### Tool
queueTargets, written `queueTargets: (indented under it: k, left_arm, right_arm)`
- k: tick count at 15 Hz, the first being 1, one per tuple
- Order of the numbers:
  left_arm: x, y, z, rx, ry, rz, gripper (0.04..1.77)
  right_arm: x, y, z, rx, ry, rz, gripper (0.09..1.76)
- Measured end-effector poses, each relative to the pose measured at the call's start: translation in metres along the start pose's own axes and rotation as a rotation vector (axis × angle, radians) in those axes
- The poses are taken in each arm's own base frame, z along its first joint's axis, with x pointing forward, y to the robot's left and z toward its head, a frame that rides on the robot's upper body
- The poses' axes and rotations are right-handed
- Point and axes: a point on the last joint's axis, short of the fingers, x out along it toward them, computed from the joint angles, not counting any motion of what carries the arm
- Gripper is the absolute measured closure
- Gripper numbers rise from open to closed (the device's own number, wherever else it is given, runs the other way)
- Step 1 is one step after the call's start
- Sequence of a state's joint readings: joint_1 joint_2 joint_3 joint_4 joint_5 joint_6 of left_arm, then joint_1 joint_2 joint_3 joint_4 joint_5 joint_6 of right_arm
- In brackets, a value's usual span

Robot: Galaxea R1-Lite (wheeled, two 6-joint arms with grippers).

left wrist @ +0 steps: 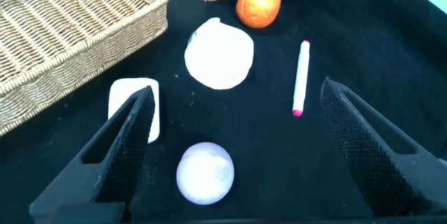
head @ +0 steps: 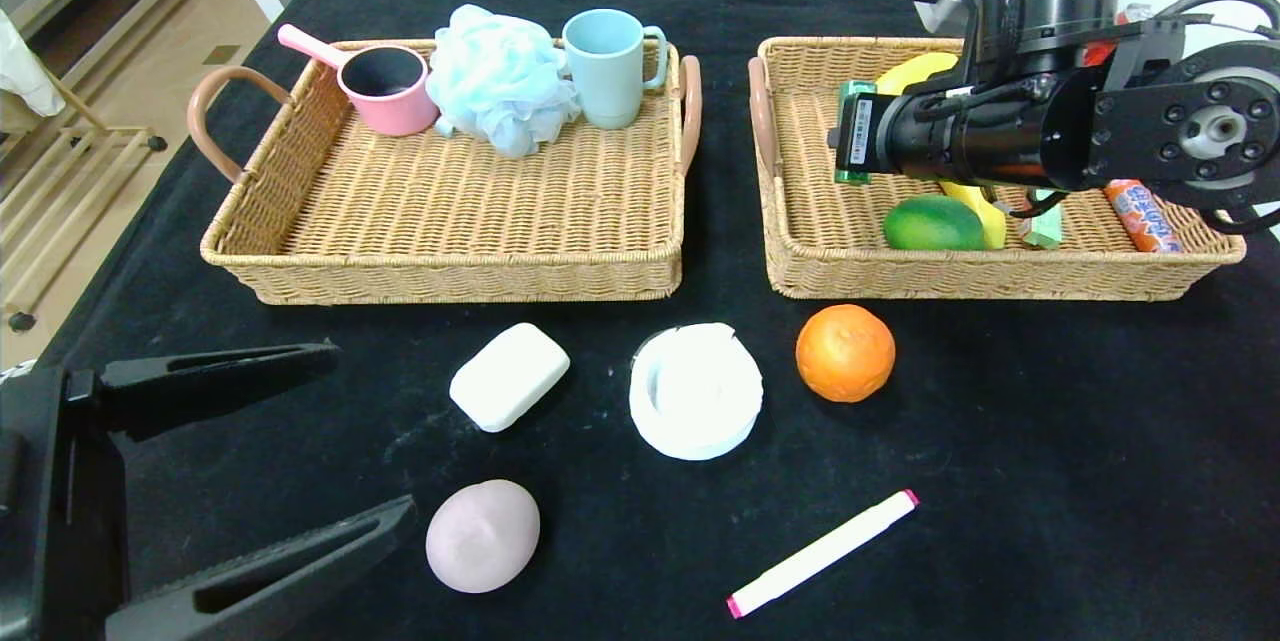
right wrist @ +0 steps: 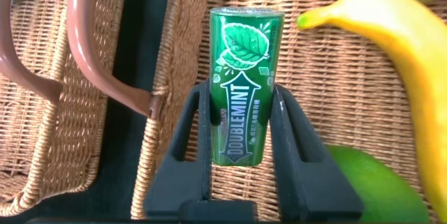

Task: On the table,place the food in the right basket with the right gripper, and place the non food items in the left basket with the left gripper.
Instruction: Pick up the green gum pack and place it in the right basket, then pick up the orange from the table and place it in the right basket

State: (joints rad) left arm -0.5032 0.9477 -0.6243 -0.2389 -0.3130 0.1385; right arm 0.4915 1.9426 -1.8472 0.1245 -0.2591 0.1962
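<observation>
The right gripper [right wrist: 237, 123] pinches the Doublemint gum pack [right wrist: 241, 84] between its 2 fingers over the right basket [head: 800, 251]; it should release low (clear of the banana [right wrist: 391, 35]).

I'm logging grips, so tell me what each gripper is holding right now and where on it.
The right gripper holds the gum pack by its lower half, over the right basket. The left gripper holds nothing.

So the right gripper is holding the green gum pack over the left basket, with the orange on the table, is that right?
Not quite. The right gripper holds the gum pack over the right basket, not the left one; the head view shows this. The orange is indeed on the table.
</observation>
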Motion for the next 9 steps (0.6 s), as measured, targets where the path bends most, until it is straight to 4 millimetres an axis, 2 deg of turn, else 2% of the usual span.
queueTargets:
  k: [4,9]
  left_arm:
    - [-0.0017,-0.0005,0.0007,0.005,-0.006,0.001,0.09]
    - [-0.0021,-0.0006,0.0005,0.005,-0.004,0.001,0.09]
  right_arm:
    - [0.001,0.0,-0.0027,-0.014,0.016,0.0,0.79]
    - [-0.0064,0.0015,-0.0029,-0.03,0.045,-0.005,0.48]
